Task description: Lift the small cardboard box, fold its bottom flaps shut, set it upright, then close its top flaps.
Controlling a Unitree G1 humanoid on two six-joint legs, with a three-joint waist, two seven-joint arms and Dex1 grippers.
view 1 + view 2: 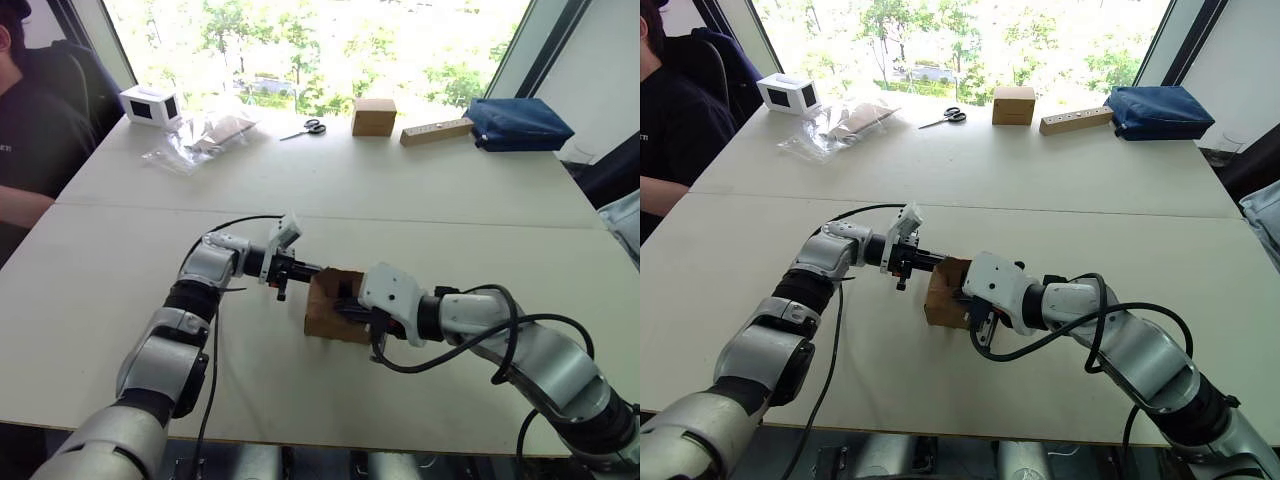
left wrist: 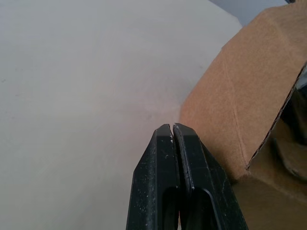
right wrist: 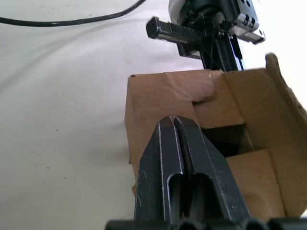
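The small cardboard box (image 1: 328, 310) rests on the table (image 1: 400, 200) between my two arms. My left gripper (image 1: 312, 270) is shut, its tips just at the box's upper left edge; the left wrist view has the closed fingertips (image 2: 171, 128) beside a box wall (image 2: 235, 91). My right gripper (image 3: 173, 120) is also shut, empty, and lies over the box's open end (image 3: 225, 139). At that end, one flap (image 3: 211, 100) is folded inward, another (image 3: 254, 172) lies lower, and a third (image 3: 283, 91) stands out. Which end this is I cannot tell.
At the table's far side stand a white box with a dark face (image 1: 150, 105), a clear plastic bag (image 1: 205, 135), scissors (image 1: 305, 128), a cube-shaped brown box (image 1: 373, 116), a wooden block (image 1: 436, 131) and a blue bag (image 1: 517, 123). A person (image 1: 30, 130) sits at the left.
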